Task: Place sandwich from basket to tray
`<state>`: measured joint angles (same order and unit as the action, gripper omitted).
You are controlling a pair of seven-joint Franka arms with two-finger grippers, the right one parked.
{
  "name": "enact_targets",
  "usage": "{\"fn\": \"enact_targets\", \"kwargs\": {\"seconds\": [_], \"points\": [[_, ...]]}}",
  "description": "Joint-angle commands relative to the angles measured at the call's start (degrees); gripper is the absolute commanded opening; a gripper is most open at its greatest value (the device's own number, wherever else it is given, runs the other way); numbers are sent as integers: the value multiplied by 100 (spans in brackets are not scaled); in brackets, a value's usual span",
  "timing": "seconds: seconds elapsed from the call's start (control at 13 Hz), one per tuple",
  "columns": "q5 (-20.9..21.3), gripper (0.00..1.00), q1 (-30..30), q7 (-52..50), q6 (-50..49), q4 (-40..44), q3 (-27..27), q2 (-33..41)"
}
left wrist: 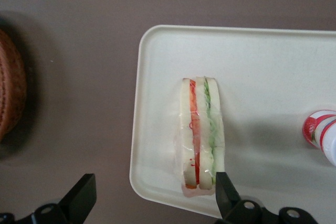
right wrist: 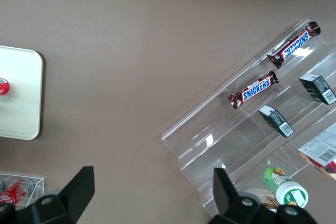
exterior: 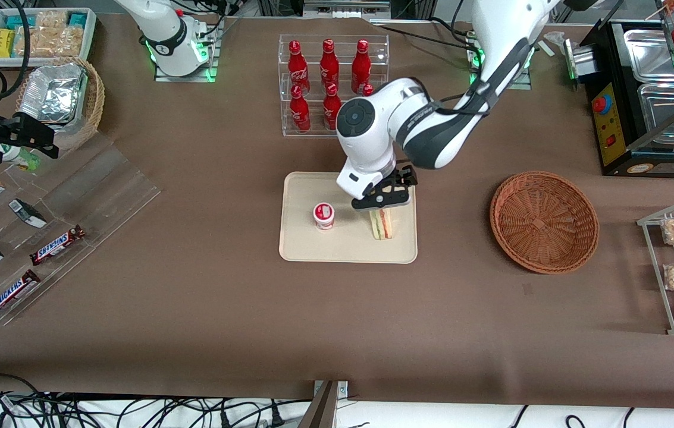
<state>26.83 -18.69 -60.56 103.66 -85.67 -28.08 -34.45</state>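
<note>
The sandwich [exterior: 381,224] stands on its edge on the tray [exterior: 301,244], close to the tray's short edge that faces the working arm's end of the surface [exterior: 194,297]. Its red and green filling layers show between pale slices of bread under clear wrap. The tool [exterior: 385,200] hangs just above the sandwich with its fingers [left wrist: 227,195] spread wide apart, released, gripping nothing; in the wrist view one finger sits by the end of the sandwich and the other is out over the bare surface beside the tray. A small white cup with a red lid [exterior: 324,215] stands on the same tray, beside the sandwich toward the parked arm's end. The brown woven basket [exterior: 574,249] sits well apart from the tray, toward the working arm's end of the surface, with nothing in it. A clear rack of red bottles [exterior: 329,65] stands farther from the front camera than the tray.
</note>
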Motion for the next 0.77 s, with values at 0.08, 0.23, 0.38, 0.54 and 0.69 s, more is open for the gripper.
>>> {"fn": "enact_targets", "kwargs": {"seconds": [0.08, 0.23, 0.38, 0.54, 0.69], "points": [[-125, 100, 321, 9, -487, 367, -118, 201], [-379, 100, 593, 288, -609, 507, -127, 438], [-739, 100, 909, 1008, -986, 726, -118, 641], [-933, 100, 1226, 1667, -1452, 1059, -110, 694], [-1100, 100, 1437, 2256, -1778, 1350, -66, 712]]}}
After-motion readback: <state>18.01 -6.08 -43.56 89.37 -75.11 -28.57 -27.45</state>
